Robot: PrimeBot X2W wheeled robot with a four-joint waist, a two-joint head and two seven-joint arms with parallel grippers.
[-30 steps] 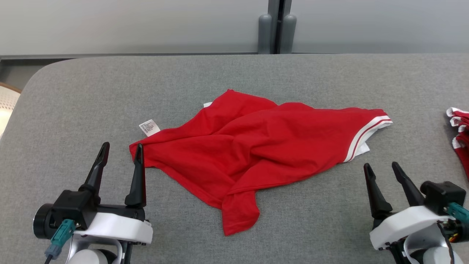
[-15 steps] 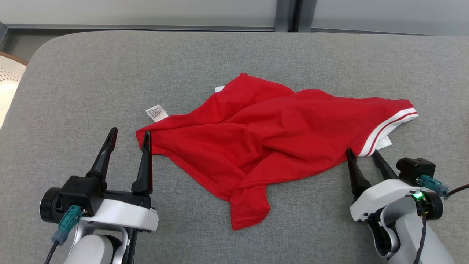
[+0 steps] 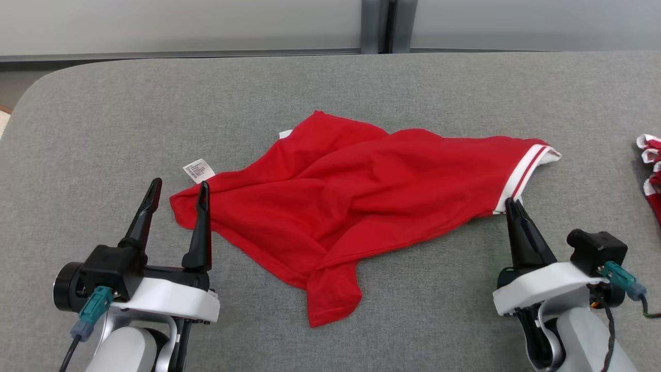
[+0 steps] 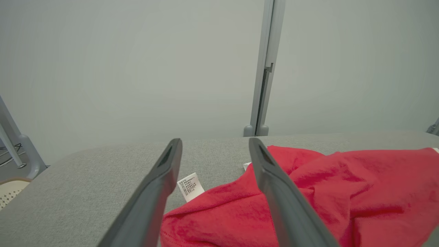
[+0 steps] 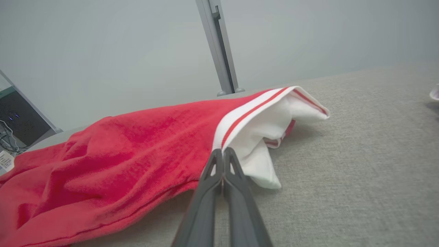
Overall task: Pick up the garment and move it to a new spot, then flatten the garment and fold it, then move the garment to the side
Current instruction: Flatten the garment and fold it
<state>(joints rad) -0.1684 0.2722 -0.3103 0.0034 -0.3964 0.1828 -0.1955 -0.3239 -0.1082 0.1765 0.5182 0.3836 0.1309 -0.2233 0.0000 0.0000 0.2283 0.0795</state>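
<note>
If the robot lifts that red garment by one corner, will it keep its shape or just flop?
Likely floppy: the red garment lies in soft wrinkles and folds on the grey table, so it should drape and hang. It is probably light, since the cloth looks thin. The white striped band seems thicker and may hold a grip better.

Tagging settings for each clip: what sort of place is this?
Probably an indoor lab or test room: a grey fabric-covered table, plain pale wall panels with a metal post, and a red garment lying on it.
</note>
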